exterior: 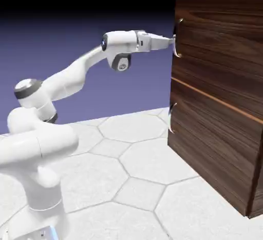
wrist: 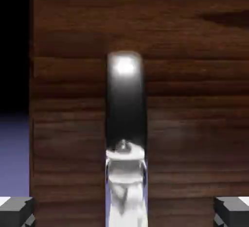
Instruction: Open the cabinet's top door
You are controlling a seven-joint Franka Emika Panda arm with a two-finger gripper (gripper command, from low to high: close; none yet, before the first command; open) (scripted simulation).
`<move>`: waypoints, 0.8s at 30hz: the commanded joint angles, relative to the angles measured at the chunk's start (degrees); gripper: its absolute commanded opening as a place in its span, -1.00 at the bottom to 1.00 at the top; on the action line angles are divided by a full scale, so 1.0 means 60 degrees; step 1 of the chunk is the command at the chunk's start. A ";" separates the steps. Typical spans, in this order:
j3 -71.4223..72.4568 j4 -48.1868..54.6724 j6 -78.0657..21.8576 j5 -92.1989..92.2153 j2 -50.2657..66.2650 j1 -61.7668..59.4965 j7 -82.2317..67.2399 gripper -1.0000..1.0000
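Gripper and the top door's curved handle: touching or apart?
Apart. In the hand view, the jaws stand open, with a fingertip at each side and bare wood grain showing between each and the handle.

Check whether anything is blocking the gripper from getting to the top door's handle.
Nothing visible stands in the way: in the hand view, the top door's handle runs down between the open gripper's two spread fingertips, with only the wood of the top door behind it.
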 commanded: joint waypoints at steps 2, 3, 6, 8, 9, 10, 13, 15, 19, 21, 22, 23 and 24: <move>0.0030 0.0247 0.0023 0.0043 0.0040 -0.0233 0.0021 -1.00; 0.0030 0.0247 0.0023 0.0043 0.0040 -0.0233 0.0021 -1.00; -0.0170 -0.0704 -0.0444 0.1123 -0.0078 0.0536 -0.1223 -1.00; -0.0338 -0.1397 -0.0848 0.1750 -0.0181 0.1067 -0.1971 -1.00; -0.0424 -0.1743 -0.1060 0.2024 -0.0231 0.1328 -0.2314 -1.00; -0.0513 -0.2089 -0.1280 0.2270 -0.0281 0.1586 -0.2634 -1.00; -0.0791 -0.3127 -0.1973 0.2868 -0.0414 0.2353 -0.3498 -1.00; -0.0995 -0.3820 -0.2458 0.3160 -0.0488 0.2861 -0.4012 -1.00; -0.1475 -0.5204 -0.3487 0.3508 -0.0601 0.3872 -0.4934 -1.00; -0.1774 -0.5896 -0.4036 0.3564 -0.0642 0.4374 -0.5357 -1.00; -0.1943 -0.6242 -0.4321 0.3560 -0.0660 0.4623 -0.5561 -1.00; -0.2129 -0.6589 -0.4614 0.3534 -0.0676 0.4870 -0.5762 -1.00; -0.2334 -0.6935 -0.4917 0.3483 -0.0691 0.5114 -0.5960 -1.00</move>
